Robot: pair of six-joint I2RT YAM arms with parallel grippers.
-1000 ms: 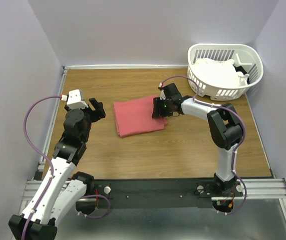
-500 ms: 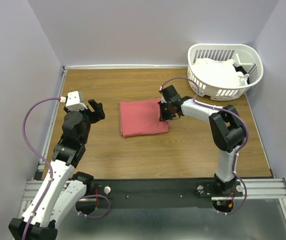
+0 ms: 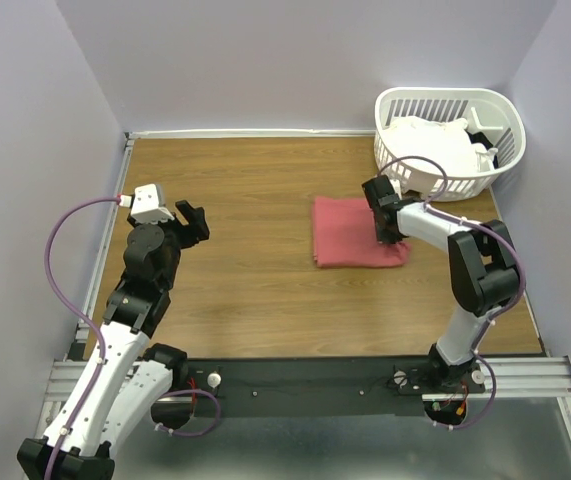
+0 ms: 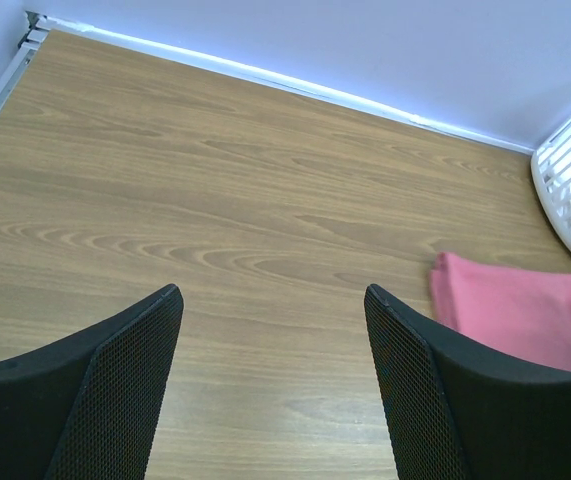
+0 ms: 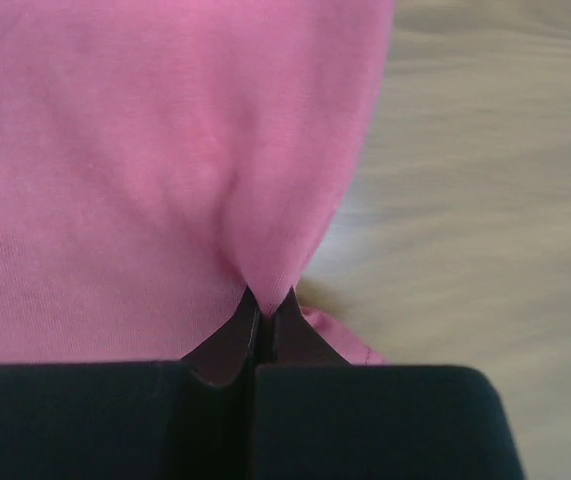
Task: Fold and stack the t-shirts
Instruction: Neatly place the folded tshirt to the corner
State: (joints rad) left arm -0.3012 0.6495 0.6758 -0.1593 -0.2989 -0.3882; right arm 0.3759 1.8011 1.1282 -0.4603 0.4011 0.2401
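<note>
While right fingers (image 5: pixel 250 330) pinch it, the coral t-shirt (image 3: pixel 350 232) lies lengthwise left-right.

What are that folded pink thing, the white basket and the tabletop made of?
The pink shirt looks like soft matte knit cloth, probably cotton: it puckers where pinched. The basket seems to be moulded plastic, smooth white with thin slats. The tabletop shows wood grain, though it may be laminate.
</note>
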